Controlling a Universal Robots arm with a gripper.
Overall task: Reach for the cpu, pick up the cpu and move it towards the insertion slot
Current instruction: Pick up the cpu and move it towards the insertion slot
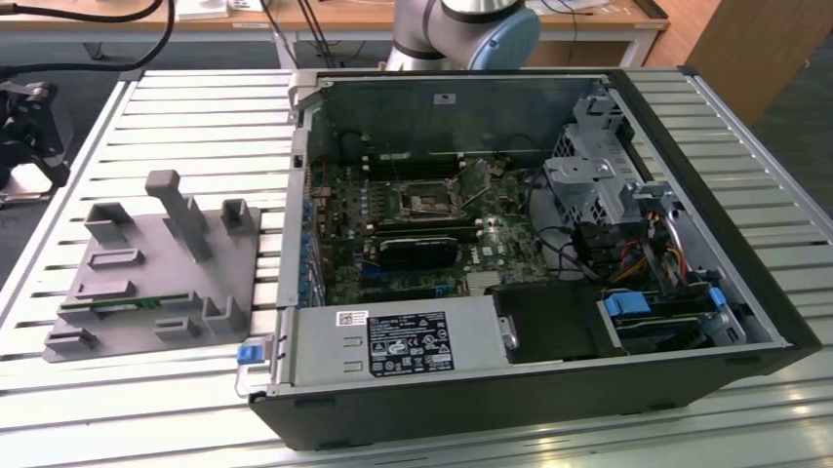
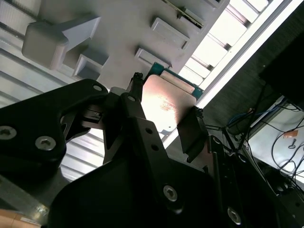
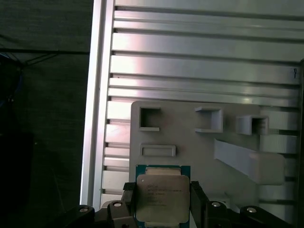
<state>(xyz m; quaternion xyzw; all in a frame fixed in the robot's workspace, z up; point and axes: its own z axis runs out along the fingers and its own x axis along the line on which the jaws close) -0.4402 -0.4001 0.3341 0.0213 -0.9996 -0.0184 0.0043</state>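
Soft, even light filled the exterior view: the slatted table (image 1: 156,93) at the exterior view's left was bright, the open case (image 1: 443,122) shadowed inside. In the second wrist view, glare bleached the slats and sheened the cpu (image 2: 166,107).

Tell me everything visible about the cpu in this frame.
The cpu is a flat square chip: silvery metal lid with faint print, on a green rim. The gripper clamps two opposite edges with its black fingers, holding it over the grey fixture, near its edge. The cpu does not touch the fixture.
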